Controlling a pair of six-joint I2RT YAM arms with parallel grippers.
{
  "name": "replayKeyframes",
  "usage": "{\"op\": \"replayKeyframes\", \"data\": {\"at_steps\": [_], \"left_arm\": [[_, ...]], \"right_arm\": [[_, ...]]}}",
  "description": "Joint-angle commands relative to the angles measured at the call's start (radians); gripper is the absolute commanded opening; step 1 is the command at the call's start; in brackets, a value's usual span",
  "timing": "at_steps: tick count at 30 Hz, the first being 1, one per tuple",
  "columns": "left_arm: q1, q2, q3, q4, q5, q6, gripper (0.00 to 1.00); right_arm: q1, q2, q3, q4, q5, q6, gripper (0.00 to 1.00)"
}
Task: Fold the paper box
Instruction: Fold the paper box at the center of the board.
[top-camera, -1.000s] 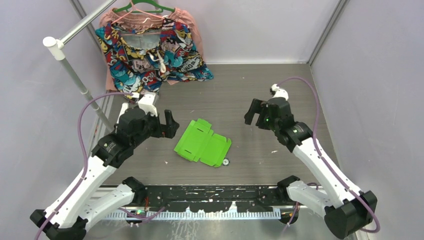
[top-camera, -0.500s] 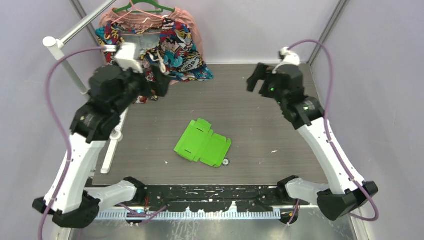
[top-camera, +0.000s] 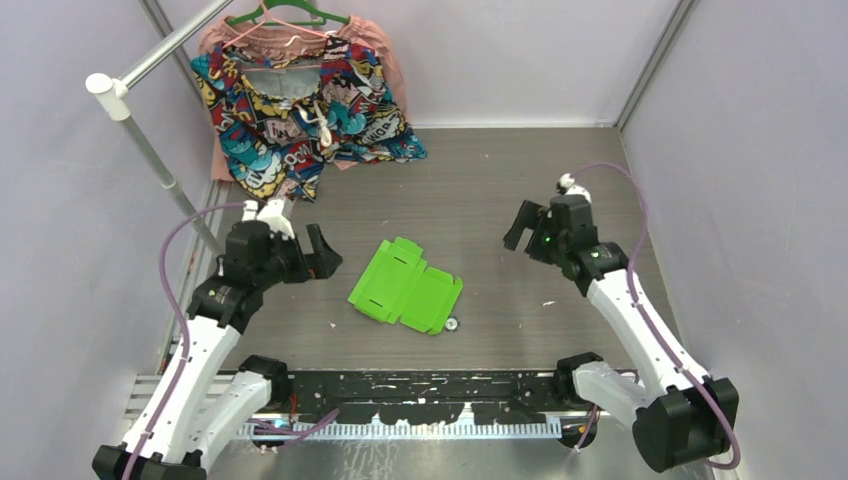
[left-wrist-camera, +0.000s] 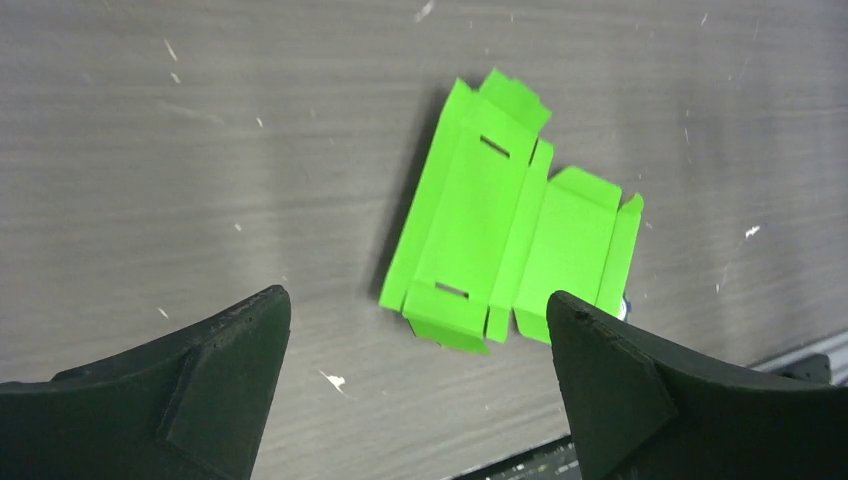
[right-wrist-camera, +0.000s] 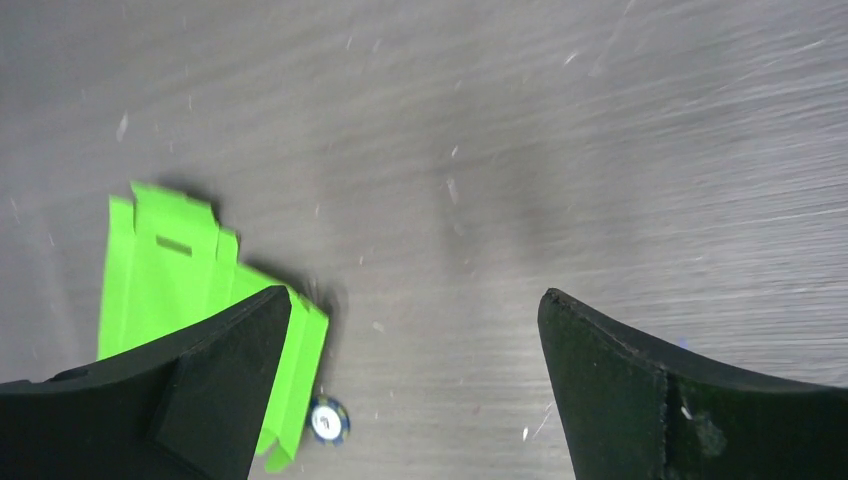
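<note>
Overhead, my left gripper (top-camera: 308, 262): jaws spread as wide as they go, nothing between them. It hangs over the table (top-camera: 520, 165) to the left of the paper box (top-camera: 405, 286) and apart from it.
Overhead, my right gripper (top-camera: 530, 228): just as wide open and empty. It sits to the right of the box and a little farther back, well apart from it.
Overhead, paper box: a lime-green die-cut sheet lying on the table between my two grippers, its panels and flaps spread out, not closed up.
Overhead, disc (top-camera: 452, 323): small and round, just beside the box's near right corner.
Overhead, garment (top-camera: 300, 110): colourful print on a hanger (top-camera: 300, 12) at the far left, its hem resting on the table.
Left wrist, my fingers (left-wrist-camera: 200, 390): two black fingers low in the view, far apart, gripping nothing.
Left wrist, paper box: flat on the grey wood-grain beyond the fingers. One long panel has two slots, and a second panel lies alongside it with tabs at the ends.
Right wrist, my fingers (right-wrist-camera: 640, 400): set wide, bare table between them.
Right wrist, paper box: off to the left, partly hidden behind one finger, with the disc at its corner.
</note>
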Motion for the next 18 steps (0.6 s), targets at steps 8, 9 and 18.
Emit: {"op": "replayKeyframes", "data": {"at_steps": [8, 9, 18], "left_arm": [[-0.235, 0.102, 0.201, 0.105, -0.081, -0.024, 1.00], [-0.257, 0.130, 0.258, 0.073, -0.107, -0.001, 1.00], [-0.282, 0.148, 0.435, -0.108, -0.338, 0.078, 1.00]], "right_arm": [[0.319, 0.122, 0.225, 0.064, 0.077, 0.016, 1.00], [0.321, 0.130, 0.264, 0.034, 0.089, 0.004, 1.00], [0.322, 0.037, 0.340, -0.127, 0.276, -0.029, 1.00]]}}
